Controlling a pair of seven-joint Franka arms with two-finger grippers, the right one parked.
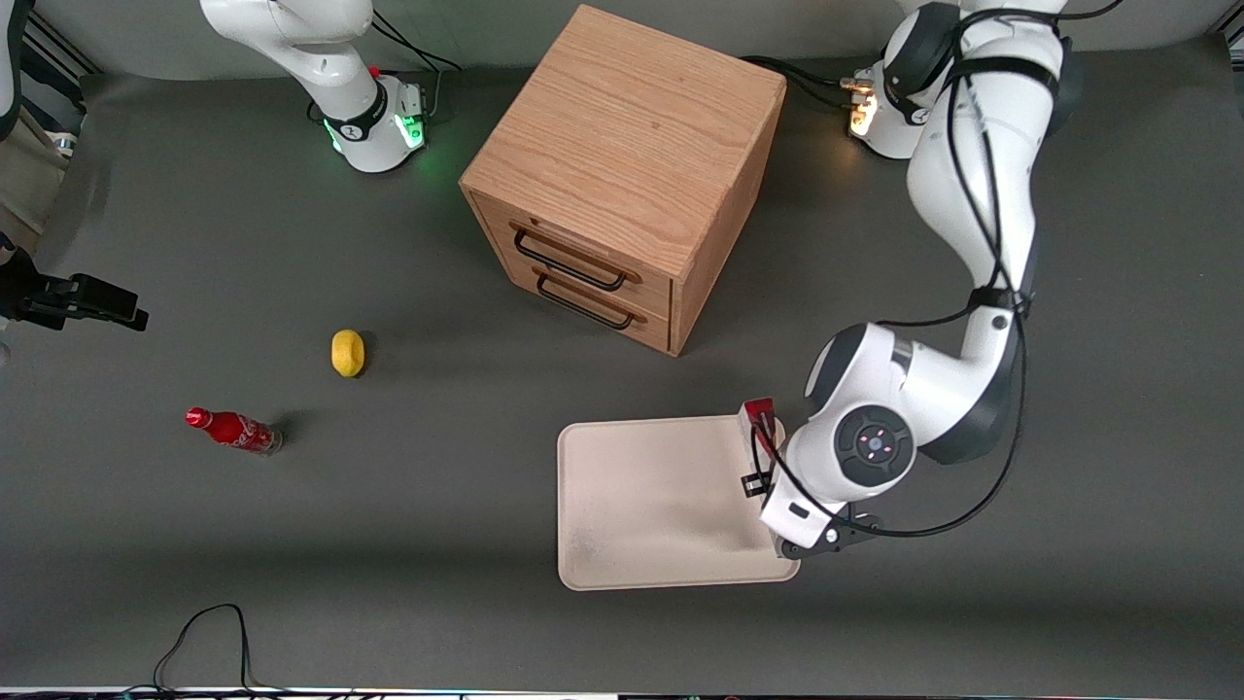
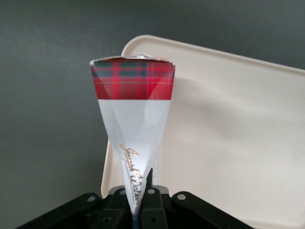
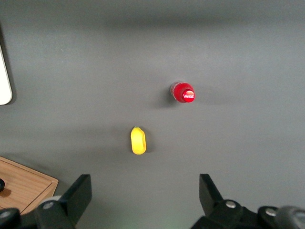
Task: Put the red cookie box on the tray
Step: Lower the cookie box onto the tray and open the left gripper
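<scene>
Red cookie box (image 2: 133, 119): long thin carton, red tartan end panel, white side with gold script, held end-on in the gripper (image 2: 140, 198), hanging over the tray's edge. Tray (image 1: 641, 506): flat cream rectangle, rounded corners, low rim, on the table nearer the front camera than the drawer cabinet.

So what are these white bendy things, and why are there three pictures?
They are robot arms. One picture looks down at the grey table from the front; the other two come from cameras on the arms' wrists. The working arm's gripper is shut on the red cookie box and holds it over the edge of the tray, at the working arm's end of it. Also on the table: a wooden drawer cabinet, a lemon and a small red bottle.
</scene>
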